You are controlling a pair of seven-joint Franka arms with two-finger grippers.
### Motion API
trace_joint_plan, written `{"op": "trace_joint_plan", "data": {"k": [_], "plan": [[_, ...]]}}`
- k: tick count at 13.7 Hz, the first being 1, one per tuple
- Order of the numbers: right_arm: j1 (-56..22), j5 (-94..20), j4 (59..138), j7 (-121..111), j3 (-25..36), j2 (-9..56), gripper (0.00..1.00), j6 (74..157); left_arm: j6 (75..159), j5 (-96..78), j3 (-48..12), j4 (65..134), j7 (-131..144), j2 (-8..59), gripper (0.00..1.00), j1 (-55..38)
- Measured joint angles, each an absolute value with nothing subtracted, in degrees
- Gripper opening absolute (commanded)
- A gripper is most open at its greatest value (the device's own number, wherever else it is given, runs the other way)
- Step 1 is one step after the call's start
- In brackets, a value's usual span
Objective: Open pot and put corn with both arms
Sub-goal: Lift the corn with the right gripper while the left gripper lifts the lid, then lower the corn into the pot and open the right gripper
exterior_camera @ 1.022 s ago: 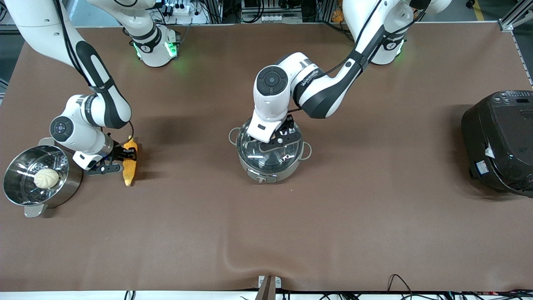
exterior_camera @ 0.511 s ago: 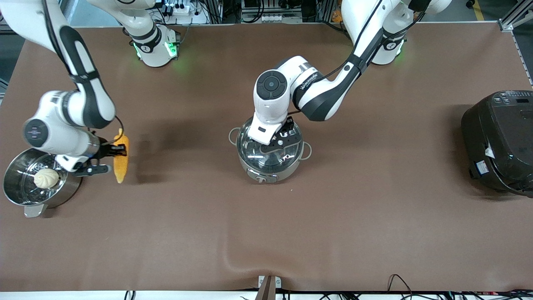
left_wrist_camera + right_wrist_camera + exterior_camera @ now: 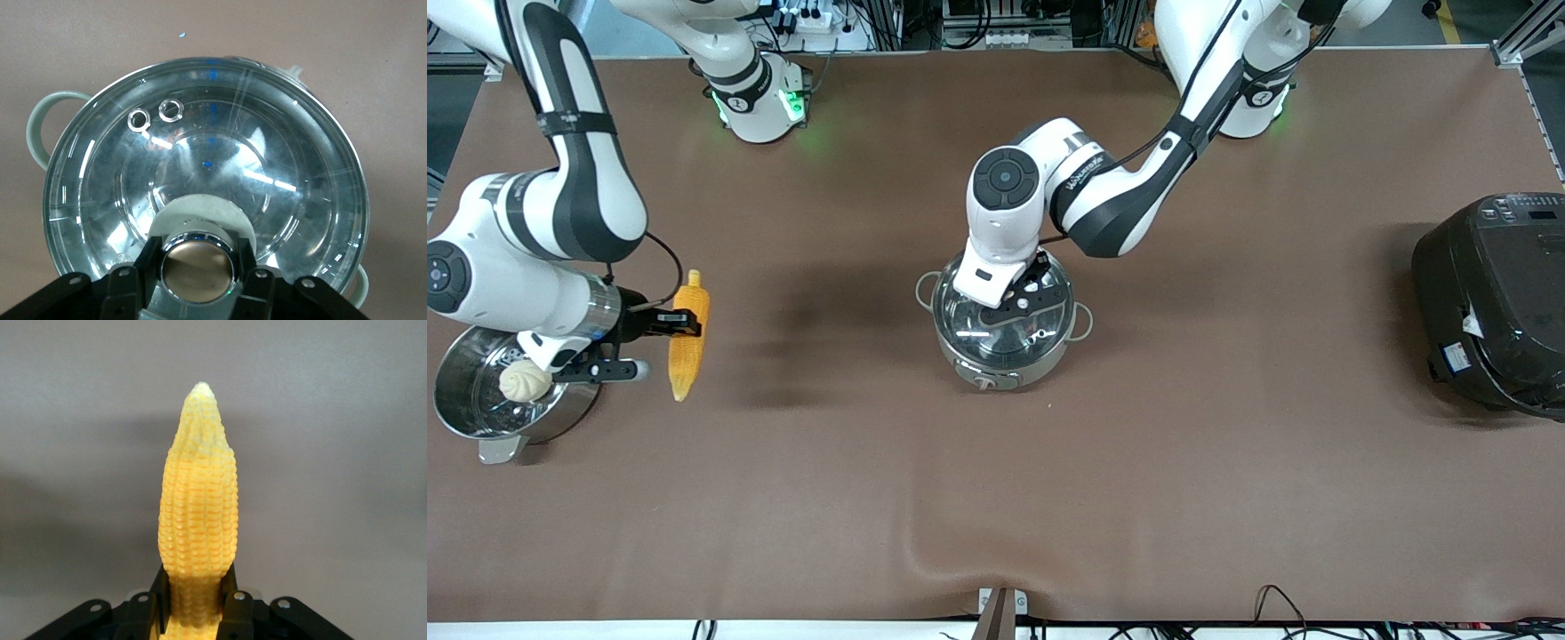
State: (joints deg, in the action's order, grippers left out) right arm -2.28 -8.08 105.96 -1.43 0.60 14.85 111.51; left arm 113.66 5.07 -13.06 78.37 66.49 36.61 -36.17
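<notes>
The steel pot (image 3: 996, 360) stands mid-table with its glass lid (image 3: 1009, 322) on. My left gripper (image 3: 1021, 298) sits on the lid, its fingers (image 3: 148, 265) pressed against both sides of the copper-coloured knob (image 3: 197, 267). The lid also shows in the left wrist view (image 3: 213, 153), resting on the pot. My right gripper (image 3: 682, 322) is shut on the thick end of the corn (image 3: 685, 351) and holds it in the air over bare table beside the steamer pot. In the right wrist view the corn (image 3: 199, 500) points away from the gripper (image 3: 195, 603).
A steel steamer pot (image 3: 467, 418) with a pale bun (image 3: 525, 380) in it stands at the right arm's end, partly under the right wrist. A large black cooker (image 3: 1494, 302) stands at the left arm's end.
My right gripper has lifted the corn off the table and the arm has risen. My left gripper has stayed at the lid knob; the lid has not moved.
</notes>
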Motion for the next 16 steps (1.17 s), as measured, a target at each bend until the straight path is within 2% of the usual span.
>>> {"op": "trace_joint_plan", "data": {"k": [3,6,8,10,16], "plan": [[-9.31,-8.2,103.46,9.5,0.4,15.02,0.0,111.37,112.93,5.06,-13.06,77.75,66.49,36.0,0.0,-35.78],[-14.02,-8.48,101.73,16.19,0.35,15.32,0.0,110.77,106.66,5.48,-12.54,76.15,64.19,30.32,0.0,-32.59],[-15.1,-10.94,101.31,17.96,0.37,15.69,0.0,111.14,101.66,5.43,-12.48,76.0,56.34,24.76,0.0,-26.94],[-19.16,-12.03,101.03,24.01,0.36,16.55,0.0,114.87,97.21,4.98,-12.54,76.6,45.8,21.11,0.0,-19.6],[-34.37,-12.54,100.48,42.05,0.21,20.99,0.0,125.51,98.01,4.74,-12.6,84.42,23.17,20.52,0.0,-2.23]]}}
